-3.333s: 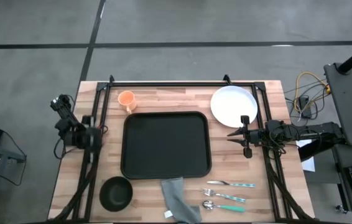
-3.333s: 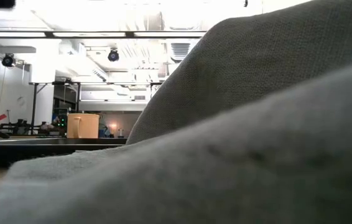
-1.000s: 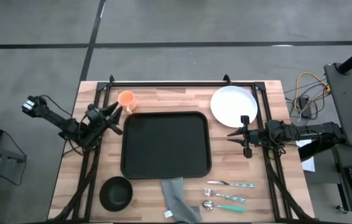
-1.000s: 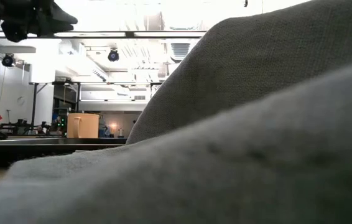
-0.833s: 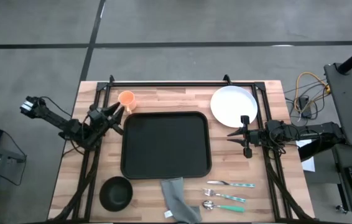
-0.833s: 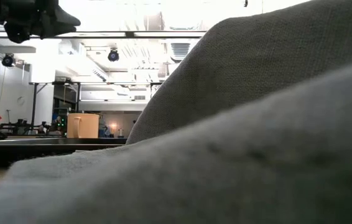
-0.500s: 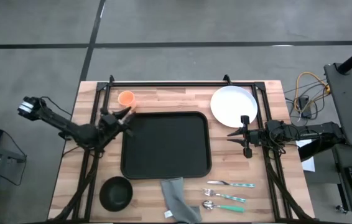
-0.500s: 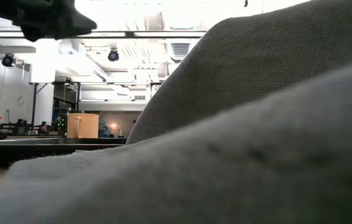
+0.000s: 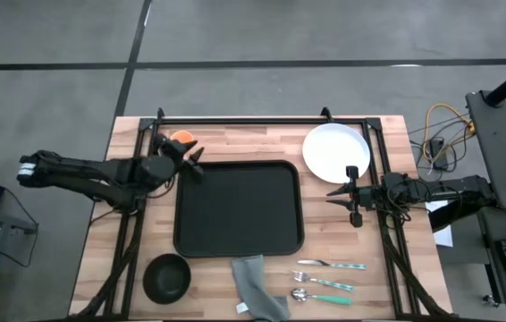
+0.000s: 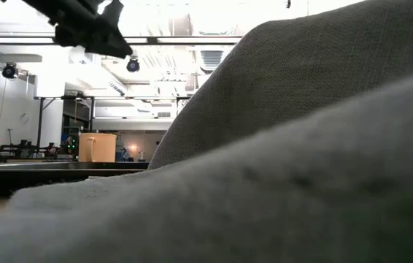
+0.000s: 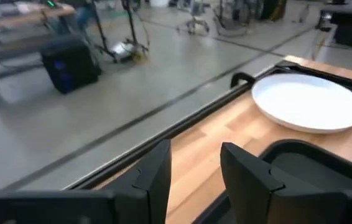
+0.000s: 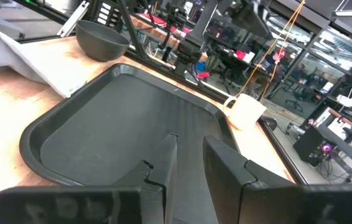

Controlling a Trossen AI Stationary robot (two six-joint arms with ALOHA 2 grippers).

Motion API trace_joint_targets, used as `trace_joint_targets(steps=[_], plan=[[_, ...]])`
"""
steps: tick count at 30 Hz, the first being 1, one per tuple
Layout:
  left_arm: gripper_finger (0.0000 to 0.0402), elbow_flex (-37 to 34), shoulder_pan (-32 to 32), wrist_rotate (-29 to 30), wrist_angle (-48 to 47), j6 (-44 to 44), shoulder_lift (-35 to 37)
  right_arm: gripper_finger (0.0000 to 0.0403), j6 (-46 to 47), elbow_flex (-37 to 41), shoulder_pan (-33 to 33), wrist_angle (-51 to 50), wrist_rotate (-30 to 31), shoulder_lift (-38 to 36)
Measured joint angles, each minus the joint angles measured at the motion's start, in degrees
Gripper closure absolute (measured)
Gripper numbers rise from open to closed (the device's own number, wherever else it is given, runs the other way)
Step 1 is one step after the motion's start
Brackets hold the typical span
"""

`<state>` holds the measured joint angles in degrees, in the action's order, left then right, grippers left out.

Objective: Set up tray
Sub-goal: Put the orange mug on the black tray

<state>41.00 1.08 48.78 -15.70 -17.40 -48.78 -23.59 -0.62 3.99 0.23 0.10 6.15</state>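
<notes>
1. I see the tray (image 9: pixel 239 207) lying flat at the middle of the counter (image 9: pixel 262 141), nothing on it.
2. My left hand (image 9: pixel 190 159) hangs over the tray's far left corner, just beside the cup (image 9: pixel 180 138); its fingers (image 11: pixel 155 175) stand apart, released, gripping nothing.
3. My right hand (image 9: pixel 351 195) waits at the counter's right edge, beside the tray and just below the plate (image 9: pixel 336 151); its fingers (image 12: pixel 163 163) sit close with a narrow gap, nothing between them.
4. The bowl (image 9: pixel 166 277) sits at the near left corner.
5. The cloth (image 9: pixel 258 286) lies at the near edge, with the cutlery (image 9: pixel 329 279) to its right.
</notes>
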Motion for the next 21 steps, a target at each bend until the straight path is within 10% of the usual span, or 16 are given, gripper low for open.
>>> trace_joint_targets(steps=[8, 21], plan=[[0.0281, 11.5, -15.7, -23.0, -24.2, -4.5, -0.8, 0.0335, 0.0, 0.0, 0.0, 0.0, 0.0, 0.0], [0.0265, 13.5, -28.2, -30.8, -29.8, 2.5, -10.2, 0.0335, 0.0, 0.0, 0.0, 0.0, 0.0, 0.0]])
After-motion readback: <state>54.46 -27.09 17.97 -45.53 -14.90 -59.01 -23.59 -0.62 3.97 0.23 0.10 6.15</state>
